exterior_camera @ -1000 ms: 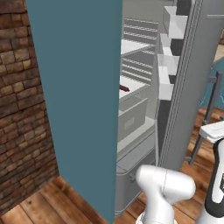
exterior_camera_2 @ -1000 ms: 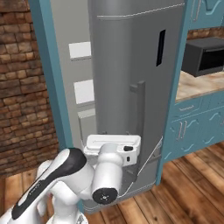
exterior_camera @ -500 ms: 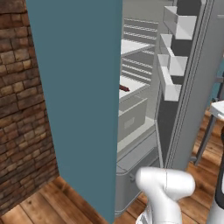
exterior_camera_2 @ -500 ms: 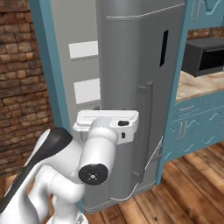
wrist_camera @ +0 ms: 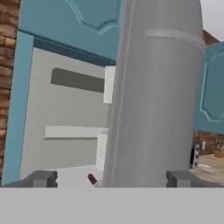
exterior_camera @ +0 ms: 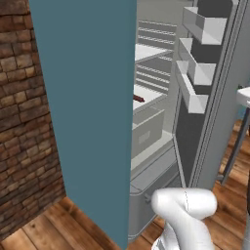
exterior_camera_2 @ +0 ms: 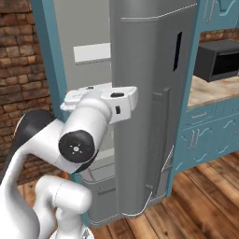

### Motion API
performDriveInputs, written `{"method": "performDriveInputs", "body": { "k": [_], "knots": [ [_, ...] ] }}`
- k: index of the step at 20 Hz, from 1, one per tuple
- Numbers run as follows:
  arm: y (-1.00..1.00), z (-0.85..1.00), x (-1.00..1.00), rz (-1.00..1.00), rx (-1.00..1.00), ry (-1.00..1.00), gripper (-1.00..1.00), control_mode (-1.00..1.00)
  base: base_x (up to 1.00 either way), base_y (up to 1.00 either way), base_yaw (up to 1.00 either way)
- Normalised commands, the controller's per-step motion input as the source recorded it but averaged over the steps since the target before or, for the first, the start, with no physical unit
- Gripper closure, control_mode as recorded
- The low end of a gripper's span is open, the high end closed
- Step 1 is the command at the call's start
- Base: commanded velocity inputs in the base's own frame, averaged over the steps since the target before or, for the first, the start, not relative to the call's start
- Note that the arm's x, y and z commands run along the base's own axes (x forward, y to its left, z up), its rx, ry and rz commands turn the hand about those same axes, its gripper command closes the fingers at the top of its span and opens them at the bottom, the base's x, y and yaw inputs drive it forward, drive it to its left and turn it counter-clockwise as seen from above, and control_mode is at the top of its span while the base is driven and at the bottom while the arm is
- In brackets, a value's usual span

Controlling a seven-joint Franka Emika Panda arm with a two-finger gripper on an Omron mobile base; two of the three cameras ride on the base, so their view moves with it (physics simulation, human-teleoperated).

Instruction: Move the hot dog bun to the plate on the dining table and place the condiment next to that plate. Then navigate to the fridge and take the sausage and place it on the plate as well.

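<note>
Brick wall (exterior_camera: pixel 24 122) and teal panel (exterior_camera: pixel 88 112) flank the fridge (exterior_camera: pixel 195 97), door ajar, where the sausage (exterior_camera: pixel 138 98) lies on a white shelf above pale drawers (exterior_camera: pixel 146 134); the gripper (wrist_camera: pixel 112 178) faces the door edge, fingers spread wide, grasping nothing.

Your left base view looks close into the open fridge (exterior_camera: pixel 161 112) past a teal panel; your right base view faces its grey door's outside. Your hand view looks along that door edge inward. All three share the fridge.
</note>
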Motion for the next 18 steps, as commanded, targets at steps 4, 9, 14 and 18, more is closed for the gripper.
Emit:
{"method": "performDriveInputs", "body": {
  "k": [4,9,14,18],
  "knots": [
    [0.48,0.12,0.08,-0.15,-0.08,0.41,-1.0,-1.0,0.0,0.0,0.0],
    [0.55,-0.03,0.26,-0.24,-0.14,0.38,-1.0,-1.0,0.0,0.0,0.0],
    [0.41,-0.38,0.26,-0.26,-0.21,0.15,-1.0,-1.0,0.0,0.0,0.0],
    [0.0,-0.54,0.31,-0.13,-0.06,0.0,-1.0,-1.0,0.0,0.0,0.0]
  ]
}}
